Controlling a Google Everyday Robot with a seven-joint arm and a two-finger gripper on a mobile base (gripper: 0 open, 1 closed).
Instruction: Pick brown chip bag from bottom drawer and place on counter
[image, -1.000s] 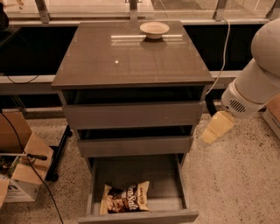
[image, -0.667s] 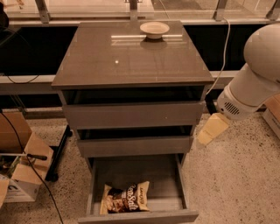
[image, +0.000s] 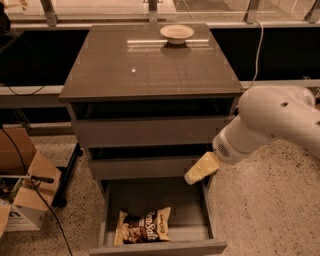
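**Item: brown chip bag** (image: 144, 226). Lies flat on the floor of the bottom drawer (image: 192, 212), left of centre and close to the front wall, white lettering up. Nothing touches it.

**Item: bottom drawer.** Pulled out and open. The middle drawer (image: 145, 167) and top drawer (image: 150, 131) above it are pushed in or nearly so.

**Item: gripper** (image: 200, 169). Cream-coloured tip of the white arm (image: 272, 120), hanging at the right end of the middle drawer's front, over the right rear of the open drawer. It is well apart from the bag, which it plainly does not hold. Whether it is open or closed cannot be told.

**Item: desk** (image: 150, 65). Glossy cabinet top, with one pale bowl (image: 176, 33) at its back edge.

**Item: cardboard box** (image: 22, 200). On the floor to the left, clear of the work.

**Hazards, as judged:**
- The gripper sits just beside the middle drawer's front, so a straight descent could clip that edge or the bottom drawer's right wall.
- The bag is flat and crinkly, so a shallow pinch may catch only loose film and slip.
- The bag's closeness to the front wall leaves little room on that side.
- On the way up, a dangling bag could snag on the drawer fronts.
- A release too far back on the slick desk risks nudging the bowl.
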